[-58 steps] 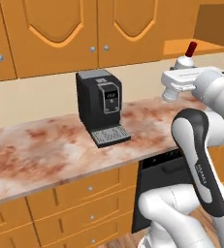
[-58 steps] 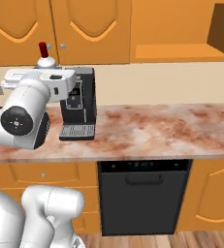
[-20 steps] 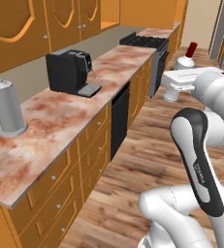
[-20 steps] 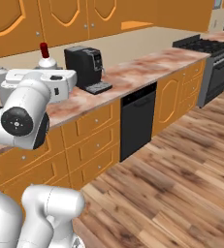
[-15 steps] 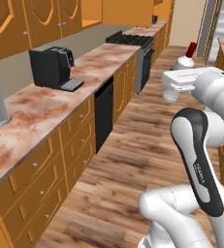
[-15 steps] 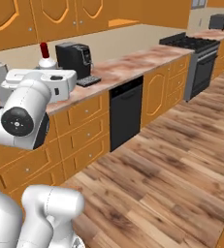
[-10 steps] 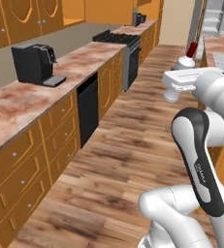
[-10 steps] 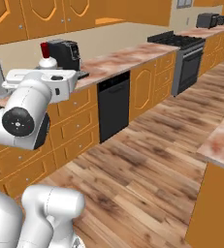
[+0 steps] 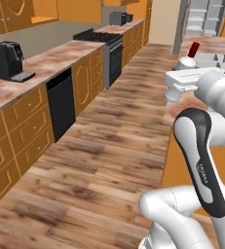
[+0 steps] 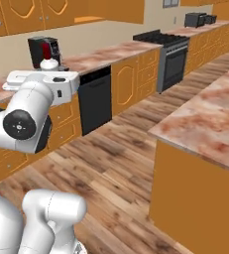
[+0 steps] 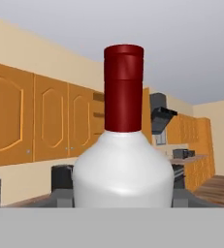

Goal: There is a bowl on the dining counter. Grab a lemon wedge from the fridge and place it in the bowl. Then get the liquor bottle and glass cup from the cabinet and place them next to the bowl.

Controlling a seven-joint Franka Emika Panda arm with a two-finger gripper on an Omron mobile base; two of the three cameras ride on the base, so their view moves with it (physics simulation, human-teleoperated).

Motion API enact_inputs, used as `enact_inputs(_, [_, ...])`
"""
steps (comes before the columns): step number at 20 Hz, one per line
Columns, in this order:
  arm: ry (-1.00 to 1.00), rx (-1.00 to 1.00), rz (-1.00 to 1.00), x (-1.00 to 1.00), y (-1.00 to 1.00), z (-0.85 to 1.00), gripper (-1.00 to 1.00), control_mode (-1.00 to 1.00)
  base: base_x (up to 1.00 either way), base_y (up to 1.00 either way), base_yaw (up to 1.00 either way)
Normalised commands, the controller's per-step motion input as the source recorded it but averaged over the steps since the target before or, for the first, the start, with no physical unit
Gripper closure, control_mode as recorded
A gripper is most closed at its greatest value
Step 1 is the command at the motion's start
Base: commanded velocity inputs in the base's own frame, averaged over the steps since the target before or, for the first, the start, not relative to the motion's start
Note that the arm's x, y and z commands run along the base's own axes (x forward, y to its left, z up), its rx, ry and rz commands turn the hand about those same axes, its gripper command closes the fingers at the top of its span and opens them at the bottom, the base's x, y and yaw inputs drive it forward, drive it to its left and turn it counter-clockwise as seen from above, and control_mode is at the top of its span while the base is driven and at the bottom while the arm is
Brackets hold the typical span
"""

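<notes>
Gripper (image 11: 123, 201) part-open, clamped on the white body of the liquor bottle (image 11: 123, 160); bottle upright, dark red cap uppermost, carried above the wooden floor (image 9: 109, 146) between the wall counter (image 9: 50, 58) and the marbled dining counter (image 10: 205, 119). Black coffee machine (image 9: 6, 59) near that wall counter's front edge, dishwasher (image 9: 63, 104) lower down to the right
</notes>
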Motion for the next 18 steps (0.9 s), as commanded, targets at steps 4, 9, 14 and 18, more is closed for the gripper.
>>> enact_inputs(4, [0.0,0.0,0.0,0.0,0.0,0.0,1.0,1.0,-0.28,-1.0,0.02])
enact_inputs(9, [0.0,0.0,0.0,0.0,0.0,0.0,1.0,1.0,-0.28,-1.0,0.05])
enact_inputs(14, [0.0,0.0,0.0,0.0,0.0,0.0,1.0,1.0,-0.09,-1.0,0.05])
enact_inputs(18, [0.0,0.0,0.0,0.0,0.0,0.0,1.0,1.0,0.0,-1.0,0.07])
